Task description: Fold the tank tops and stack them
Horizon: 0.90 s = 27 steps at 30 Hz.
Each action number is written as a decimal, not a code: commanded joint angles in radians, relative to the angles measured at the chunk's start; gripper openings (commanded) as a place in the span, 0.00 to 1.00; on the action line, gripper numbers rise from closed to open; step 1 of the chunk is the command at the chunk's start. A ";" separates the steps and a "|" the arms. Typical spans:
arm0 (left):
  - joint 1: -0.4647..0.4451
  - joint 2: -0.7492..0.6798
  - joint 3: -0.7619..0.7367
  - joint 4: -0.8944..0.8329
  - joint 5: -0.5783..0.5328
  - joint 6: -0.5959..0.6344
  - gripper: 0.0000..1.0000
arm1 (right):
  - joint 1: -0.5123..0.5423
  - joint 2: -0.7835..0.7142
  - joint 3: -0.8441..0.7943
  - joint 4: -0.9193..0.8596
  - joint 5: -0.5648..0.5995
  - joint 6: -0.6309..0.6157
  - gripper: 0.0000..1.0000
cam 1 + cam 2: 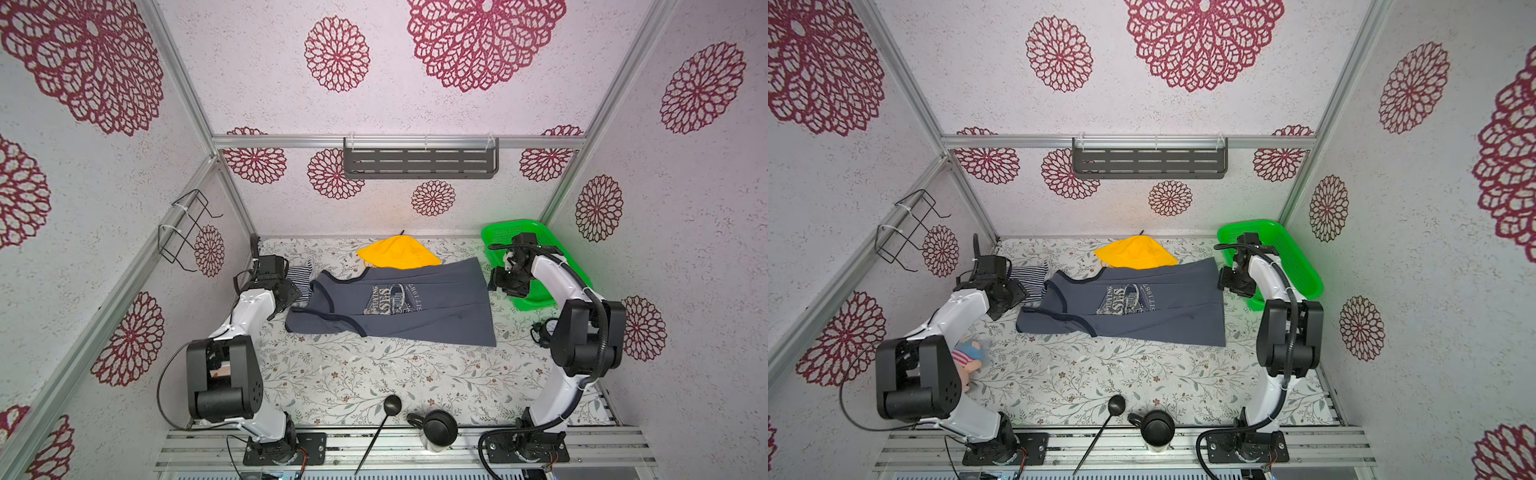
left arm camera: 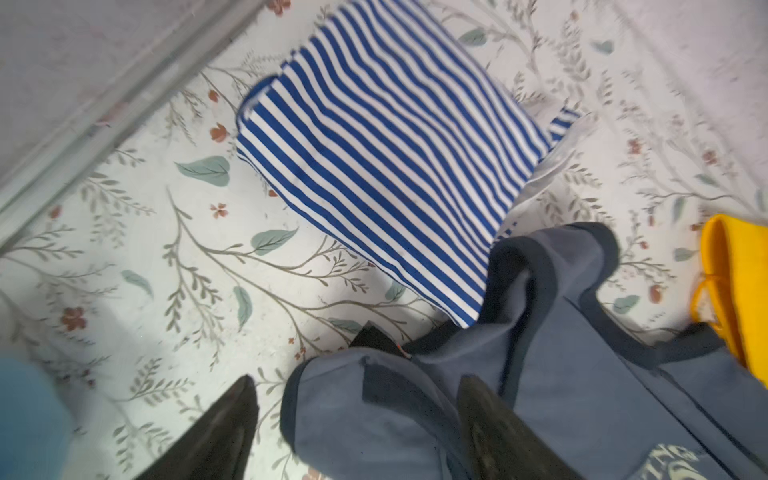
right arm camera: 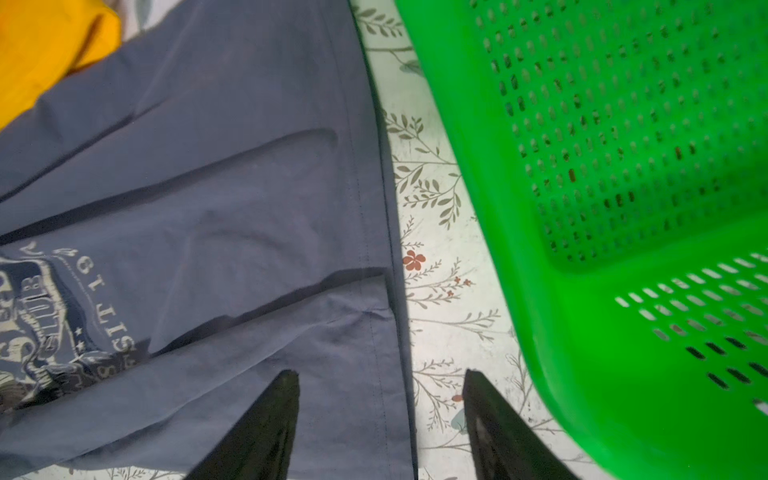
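**Containers**
- Green basket [image 1: 505, 227] – far right corner of the floral table [image 1: 353, 374]. The right wrist view shows us only its perforated floor and walls. The right arm hides part of it in both top views.
- Grey slotted shelf [image 1: 419, 162] on the far wall. We cannot see its upper side.
- Black lidded mug [image 1: 436, 426] at the near edge, lid on, with a black ladle [image 1: 390, 405] just left of it.

**Tank tops**
- Slate tank top [image 1: 436, 316], spread flat at mid-table, print up, straps to the left and hem to the right. Its far edge touches the yellow hat [image 1: 399, 251].
- Striped tank top [image 2: 374, 166], folded, far left. One slate strap overlaps its corner.

**Arms**
- Left arm: base near left, elbow raised, forearm reaching to the far side. The left gripper [image 2: 359, 380] points down at the slate top's shoulder – fingers wide apart, the strap lying loose between them, nothing clamped.
- Right arm: base near right, reaching far alongside the basket. The right gripper [image 3: 380, 374] hangs over the slate top's hem with its jaws parted, one finger above the cloth and one above bare table, gripping nothing.
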 commanded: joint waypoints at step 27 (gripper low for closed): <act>-0.673 0.147 -0.134 0.122 0.009 -0.425 0.48 | 0.051 -0.317 -0.385 0.110 -0.070 0.054 0.62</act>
